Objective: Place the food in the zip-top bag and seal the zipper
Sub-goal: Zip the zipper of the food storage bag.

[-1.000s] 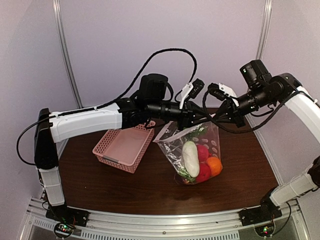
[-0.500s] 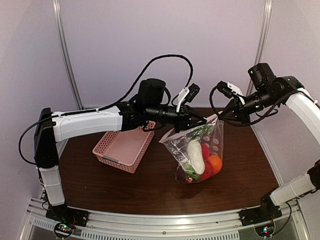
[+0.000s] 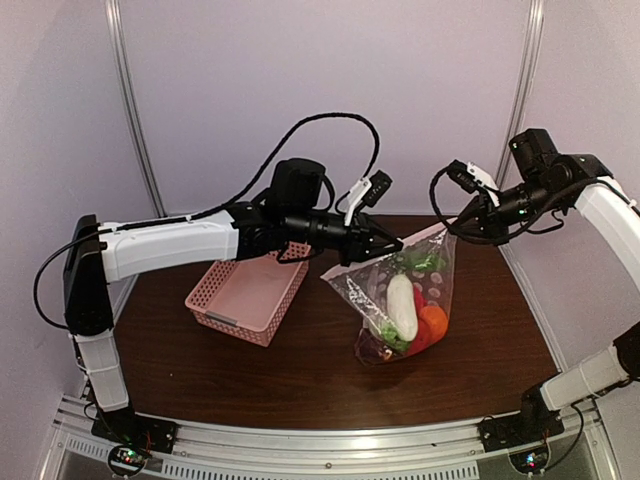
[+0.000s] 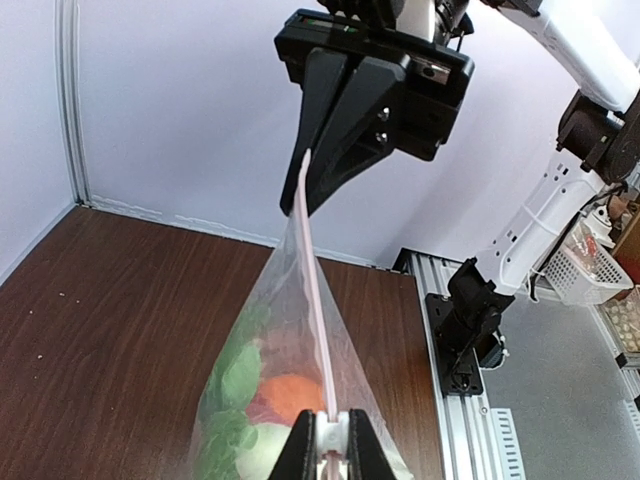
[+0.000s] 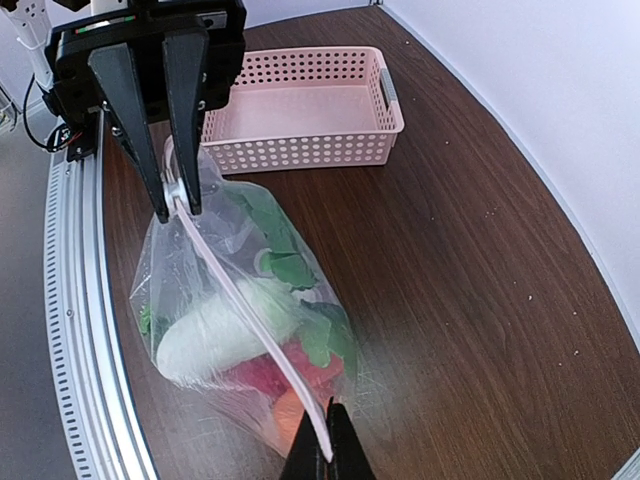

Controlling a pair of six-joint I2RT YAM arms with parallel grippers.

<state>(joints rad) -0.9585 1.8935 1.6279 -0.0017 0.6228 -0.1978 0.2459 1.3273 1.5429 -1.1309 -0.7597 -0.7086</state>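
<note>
Over the desk (image 3: 250, 375), at 3 o'clock from the basket (image 3: 245, 295), the bag (image 3: 385, 290) of food (image 3: 405, 308) is held up by its zipper (image 3: 425, 237), the left gripper (image 3: 395, 245) clamped on its slider and the right gripper (image 3: 458, 225) on one end, both lately drawn apart, pulling it taut for sealing.

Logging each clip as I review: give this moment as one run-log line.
left gripper: shut on zipper | right gripper: shut on zipper | zipper: taut between both | zip-top bag: food inside
</note>
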